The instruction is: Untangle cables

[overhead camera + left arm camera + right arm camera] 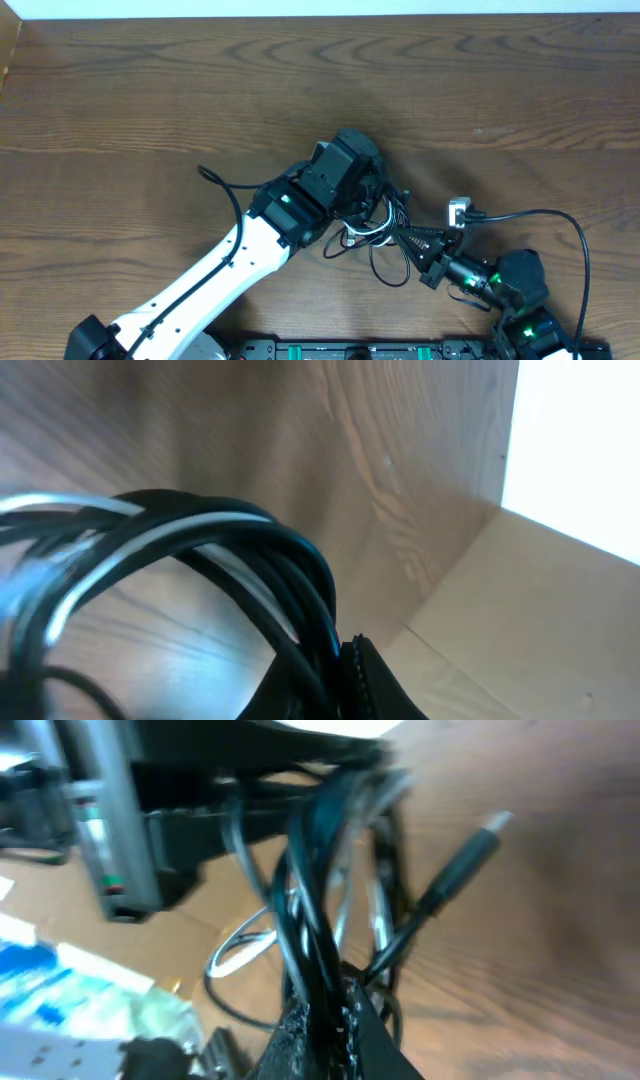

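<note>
Cables (285, 550) tight in left pincer (372, 207) and right pincer (410, 238).

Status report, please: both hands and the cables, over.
Left hand shut on the cable bunch. Right hand shut on the same bunch. Black and white cables not yet separated. One plug sticks out free.
</note>
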`<state>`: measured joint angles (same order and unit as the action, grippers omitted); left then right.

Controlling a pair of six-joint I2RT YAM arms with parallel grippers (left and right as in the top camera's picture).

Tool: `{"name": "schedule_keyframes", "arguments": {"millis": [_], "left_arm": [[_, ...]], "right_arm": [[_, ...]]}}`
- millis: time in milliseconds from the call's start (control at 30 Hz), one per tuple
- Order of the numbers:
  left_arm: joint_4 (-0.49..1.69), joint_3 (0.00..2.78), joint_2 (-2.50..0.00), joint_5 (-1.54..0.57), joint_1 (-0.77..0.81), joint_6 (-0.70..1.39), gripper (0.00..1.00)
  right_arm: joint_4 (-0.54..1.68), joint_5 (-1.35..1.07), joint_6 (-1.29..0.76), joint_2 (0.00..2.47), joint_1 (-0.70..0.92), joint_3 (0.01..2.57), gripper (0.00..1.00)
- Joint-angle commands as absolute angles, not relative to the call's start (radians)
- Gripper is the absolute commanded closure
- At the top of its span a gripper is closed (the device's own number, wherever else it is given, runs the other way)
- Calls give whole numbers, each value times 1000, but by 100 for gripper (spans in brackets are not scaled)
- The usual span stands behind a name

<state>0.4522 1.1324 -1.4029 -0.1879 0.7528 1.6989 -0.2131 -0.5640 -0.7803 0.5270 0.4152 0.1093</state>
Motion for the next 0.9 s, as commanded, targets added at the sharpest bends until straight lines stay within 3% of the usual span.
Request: {"name": "schedule_keyframes", "arguments": {"millis": [0, 467, 767, 867], "left_arm": [[462, 1130, -1406, -135, 676, 1597, 92], [749, 1130, -1406, -145, 428, 1511, 92], [785, 1130, -1407, -214, 411, 1500, 92], [645, 1130, -1407, -271, 428, 1263, 92]], "right_arm": [[-83, -448, -774, 529, 422, 109, 99], [270, -157, -989, 529, 386, 110, 99], [171, -251, -965, 529, 374, 110, 99], [74, -368, -995, 529, 374, 110, 82]]}}
